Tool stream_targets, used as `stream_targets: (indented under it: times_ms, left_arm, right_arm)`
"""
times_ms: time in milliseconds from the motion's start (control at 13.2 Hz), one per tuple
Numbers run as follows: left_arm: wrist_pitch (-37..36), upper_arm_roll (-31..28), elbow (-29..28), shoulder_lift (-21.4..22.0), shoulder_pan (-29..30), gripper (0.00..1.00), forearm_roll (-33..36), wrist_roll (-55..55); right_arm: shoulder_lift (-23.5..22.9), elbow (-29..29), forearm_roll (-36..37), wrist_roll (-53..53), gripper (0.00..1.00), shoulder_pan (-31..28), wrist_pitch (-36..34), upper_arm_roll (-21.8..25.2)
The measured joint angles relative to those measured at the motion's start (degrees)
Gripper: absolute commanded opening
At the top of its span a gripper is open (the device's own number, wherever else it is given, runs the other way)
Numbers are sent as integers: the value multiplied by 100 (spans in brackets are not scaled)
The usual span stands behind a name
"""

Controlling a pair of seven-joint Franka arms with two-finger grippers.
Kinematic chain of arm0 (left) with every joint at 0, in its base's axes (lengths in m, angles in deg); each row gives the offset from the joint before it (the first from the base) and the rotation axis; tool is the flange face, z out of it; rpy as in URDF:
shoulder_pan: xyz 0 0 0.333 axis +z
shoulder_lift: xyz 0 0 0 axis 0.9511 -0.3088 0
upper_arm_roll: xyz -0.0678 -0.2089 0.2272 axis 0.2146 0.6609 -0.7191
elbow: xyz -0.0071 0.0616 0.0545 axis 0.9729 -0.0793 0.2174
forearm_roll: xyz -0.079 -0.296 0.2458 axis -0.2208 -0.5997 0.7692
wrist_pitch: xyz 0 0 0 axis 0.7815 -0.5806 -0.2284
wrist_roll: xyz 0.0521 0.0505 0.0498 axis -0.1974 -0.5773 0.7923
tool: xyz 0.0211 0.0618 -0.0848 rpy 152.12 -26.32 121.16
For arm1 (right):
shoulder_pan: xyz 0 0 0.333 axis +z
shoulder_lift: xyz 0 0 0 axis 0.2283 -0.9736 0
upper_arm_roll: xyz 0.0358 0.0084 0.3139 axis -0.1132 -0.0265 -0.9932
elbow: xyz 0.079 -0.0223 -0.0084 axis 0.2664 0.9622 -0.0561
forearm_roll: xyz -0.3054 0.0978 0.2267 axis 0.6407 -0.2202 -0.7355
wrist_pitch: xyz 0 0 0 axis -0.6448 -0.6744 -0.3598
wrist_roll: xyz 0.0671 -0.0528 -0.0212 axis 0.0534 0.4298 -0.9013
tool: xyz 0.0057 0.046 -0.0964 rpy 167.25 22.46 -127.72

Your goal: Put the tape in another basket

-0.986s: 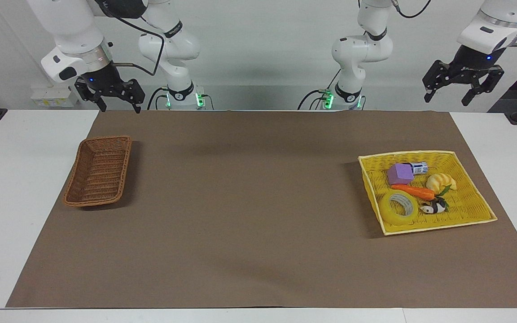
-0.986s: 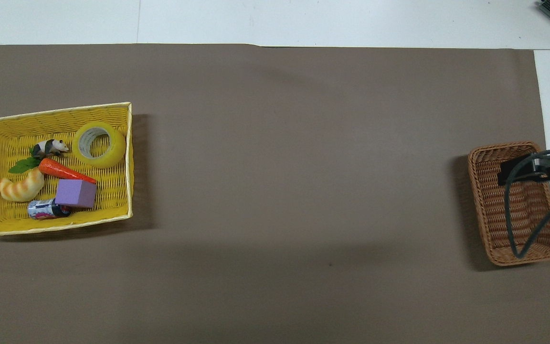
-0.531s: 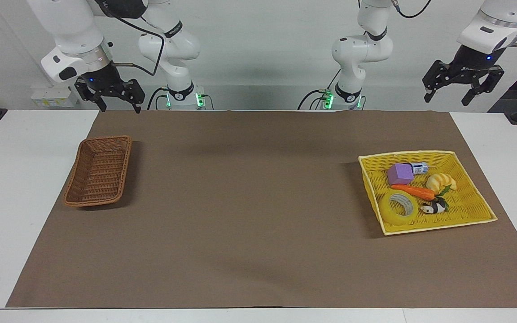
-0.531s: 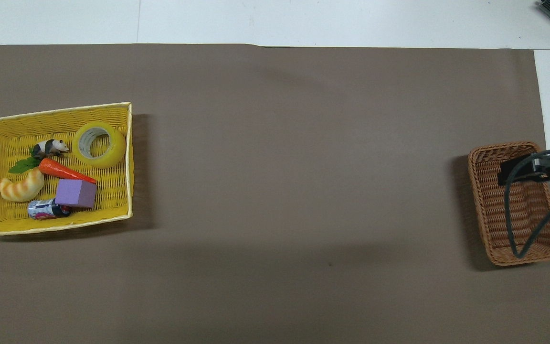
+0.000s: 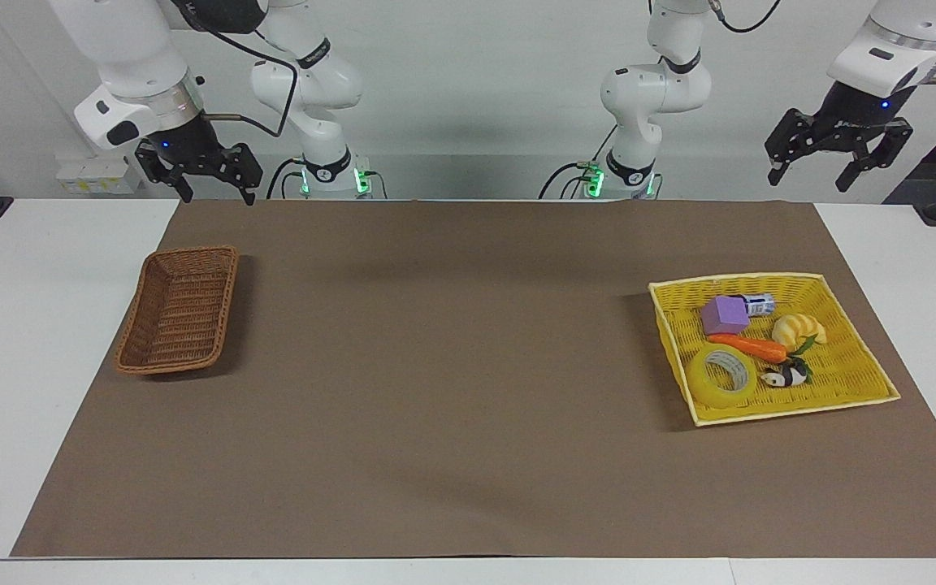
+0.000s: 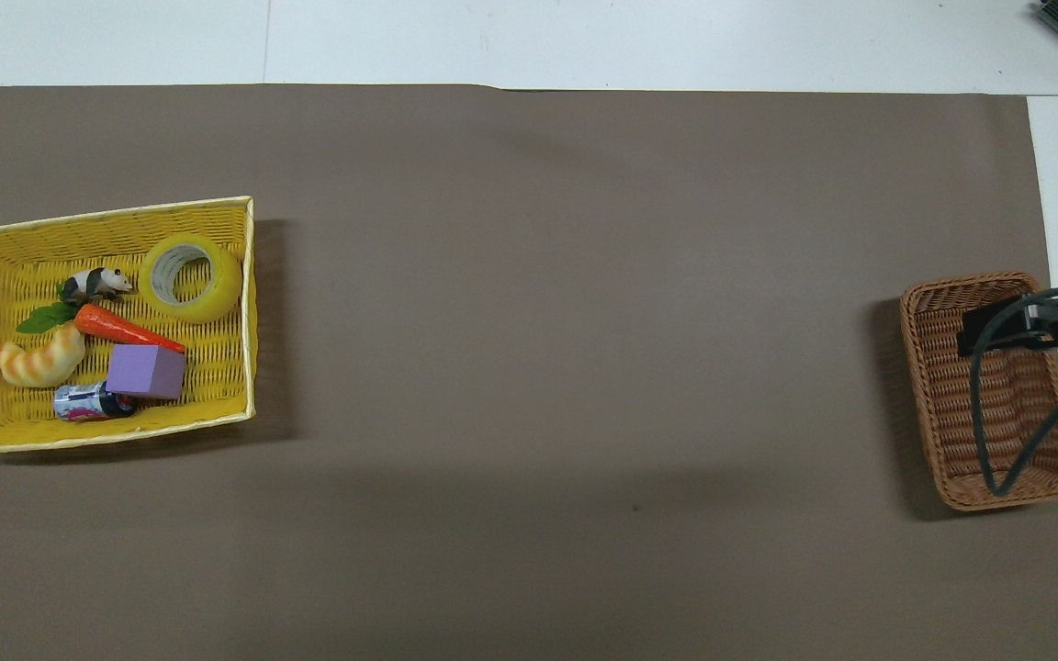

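Observation:
The tape (image 5: 721, 377) is a yellow roll with a white core. It lies flat in the corner of the yellow tray (image 5: 850, 366) that is farthest from the robots and toward the table's middle; it also shows in the overhead view (image 6: 191, 277). The brown wicker basket (image 5: 179, 317) stands empty at the right arm's end of the table. My left gripper (image 5: 809, 183) hangs open and empty, high above the yellow tray's outer end. My right gripper (image 5: 218, 195) hangs open and empty, high above the table; the overhead view (image 6: 1025, 321) shows it over the basket (image 6: 938, 386).
The yellow tray (image 6: 24, 248) also holds a purple block (image 5: 725, 314), a carrot (image 5: 748, 347), a croissant toy (image 5: 797, 329), a panda figure (image 5: 786, 375) and a small can (image 5: 759, 305). A brown mat (image 5: 452, 366) covers the table between tray and basket.

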Motion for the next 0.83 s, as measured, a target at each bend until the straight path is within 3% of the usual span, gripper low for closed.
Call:
stream_targets:
  times_ms: [531,834]
  left_arm:
    - [24,0,-1,0,0,100,0,4]
    - [410,-19,-85,-3,2,100,0,4]
  right_arm:
    - [0,0,0,0,100,0,0,0]
    - [0,0,0,0,100,0,0,0]
